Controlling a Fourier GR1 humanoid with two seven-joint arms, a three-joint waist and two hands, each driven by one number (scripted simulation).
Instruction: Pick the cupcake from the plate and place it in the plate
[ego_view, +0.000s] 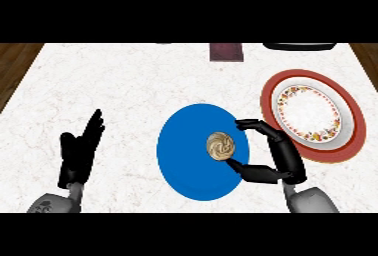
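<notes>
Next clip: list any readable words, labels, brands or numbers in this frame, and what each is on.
None readable.
The floral-rimmed plate carries a leaf pattern, not lettering.
The cupcake shows only a swirl.
The blue plate is unmarked.
The dark object at the counter's far edge shows no legible print.

Dark red object (226, 51) and black object (299, 46) cut off at top

The cupcake (221, 146) is set on a plate (184, 165) in the middle of the surface (133, 75). A second plate (314, 112) is placed to its right, a little farther back. The right hand (277, 160) is found between the two plates, just beside the cupcake. The left hand (80, 150) is seen well apart, at the left
</notes>
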